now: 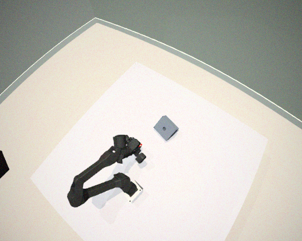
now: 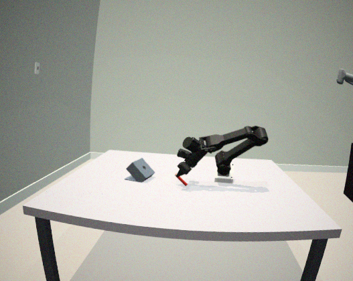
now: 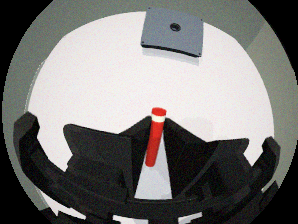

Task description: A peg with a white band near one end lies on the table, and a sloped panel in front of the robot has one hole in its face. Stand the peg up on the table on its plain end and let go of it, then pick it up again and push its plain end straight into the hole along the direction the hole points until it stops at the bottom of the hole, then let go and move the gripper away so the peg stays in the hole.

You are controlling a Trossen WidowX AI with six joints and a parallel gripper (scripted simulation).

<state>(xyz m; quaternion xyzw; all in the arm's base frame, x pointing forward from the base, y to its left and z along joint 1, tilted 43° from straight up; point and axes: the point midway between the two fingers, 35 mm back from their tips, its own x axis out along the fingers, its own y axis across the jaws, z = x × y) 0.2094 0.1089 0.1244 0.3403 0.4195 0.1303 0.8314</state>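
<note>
Red with a white band near its upper end, the peg [image 2: 181, 180] [image 3: 155, 137] slants between the gripper's [image 2: 178, 175] [image 3: 159, 122] jaws, pinched there. Ahead of them stands the blue-grey sloped panel [image 1: 169, 126] [image 2: 137, 168] [image 3: 167, 37]; whether the peg's lower end touches the table [image 1: 191, 172] [image 2: 189, 207] [image 3: 100, 80] is hard to tell.

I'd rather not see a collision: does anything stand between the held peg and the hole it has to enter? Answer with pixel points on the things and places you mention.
Nothing visible does: only tabletop [image 2: 163, 201] [image 3: 100, 85] shows between the peg [image 2: 181, 180] [image 3: 155, 140] and the panel [image 1: 169, 126] [image 2: 136, 170] [image 3: 160, 37].
</note>
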